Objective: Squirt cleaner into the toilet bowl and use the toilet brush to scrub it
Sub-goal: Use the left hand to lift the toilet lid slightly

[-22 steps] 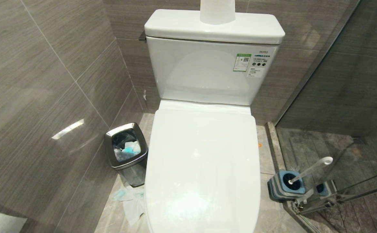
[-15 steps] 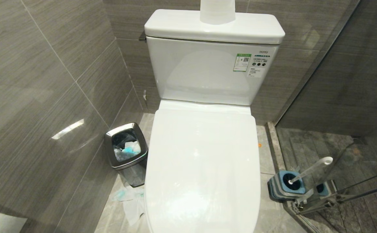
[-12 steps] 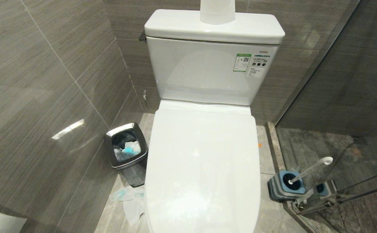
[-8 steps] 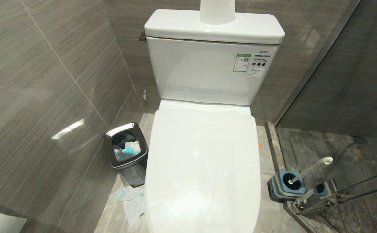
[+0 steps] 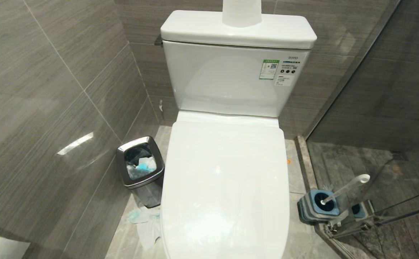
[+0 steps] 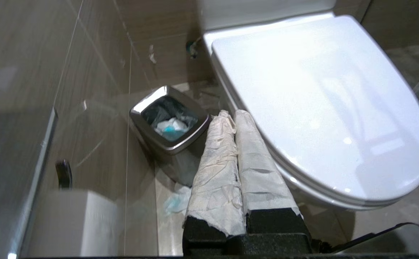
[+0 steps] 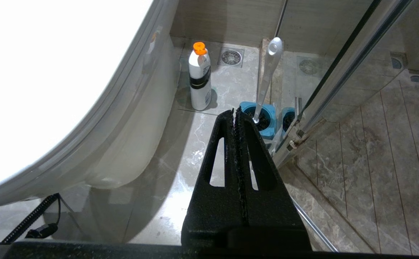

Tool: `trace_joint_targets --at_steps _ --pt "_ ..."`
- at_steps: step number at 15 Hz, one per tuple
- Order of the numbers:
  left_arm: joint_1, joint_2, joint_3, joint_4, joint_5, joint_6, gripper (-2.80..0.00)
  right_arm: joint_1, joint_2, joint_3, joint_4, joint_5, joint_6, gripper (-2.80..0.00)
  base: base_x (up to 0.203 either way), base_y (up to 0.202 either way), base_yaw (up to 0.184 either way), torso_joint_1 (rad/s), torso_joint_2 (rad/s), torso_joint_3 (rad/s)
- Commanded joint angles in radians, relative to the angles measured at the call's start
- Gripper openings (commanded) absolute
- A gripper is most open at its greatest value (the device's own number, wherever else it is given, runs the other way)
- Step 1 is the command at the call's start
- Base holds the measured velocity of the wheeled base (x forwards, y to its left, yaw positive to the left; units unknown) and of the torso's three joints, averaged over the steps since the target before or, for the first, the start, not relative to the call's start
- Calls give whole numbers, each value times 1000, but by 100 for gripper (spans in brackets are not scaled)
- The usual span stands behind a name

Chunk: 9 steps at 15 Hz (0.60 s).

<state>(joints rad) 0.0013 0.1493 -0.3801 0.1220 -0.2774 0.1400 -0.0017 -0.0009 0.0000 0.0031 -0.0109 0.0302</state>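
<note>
Porcelain fills our sight: the toilet bowl (image 5: 225,187) sits centred with its lid down. Left of it stands our steel bin (image 5: 140,169) with tissues (image 5: 145,223) on the floor. Right of it, by the glass, the toilet brush (image 5: 344,188) leans in its holder (image 5: 316,205). Our left gripper (image 6: 235,117) and right gripper (image 7: 235,114) hover low, jaws pressed together, empty.

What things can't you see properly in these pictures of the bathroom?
- Inside of the white ceramic toilet bowl: hidden in every view by its closed lid.
- Bristle head of the white-handled toilet brush: sunk in its blue-topped grey holder.
- Round white thing on the tank: cut off by the head view's top edge.
- Label on the white bottle with orange cap: too small to read in the right wrist view.
</note>
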Motion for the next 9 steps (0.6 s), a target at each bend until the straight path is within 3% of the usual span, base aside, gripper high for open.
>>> trace_joint_targets --at_steps 1,5,9 --pt "-1 199 -132 1 -28 1 -280 0 1 1 0 0 0 -280 0 0 0 0 0 0" --pt "-1 461 -348 3 -96 -25 -280 0 1 0 1 0 0 -280 0 0 0 0 0 0" --pt "-62 588 -424 59 -119 -180 -280 0 1 0 1 -1 4 -280 0 0 0 0 0 0"
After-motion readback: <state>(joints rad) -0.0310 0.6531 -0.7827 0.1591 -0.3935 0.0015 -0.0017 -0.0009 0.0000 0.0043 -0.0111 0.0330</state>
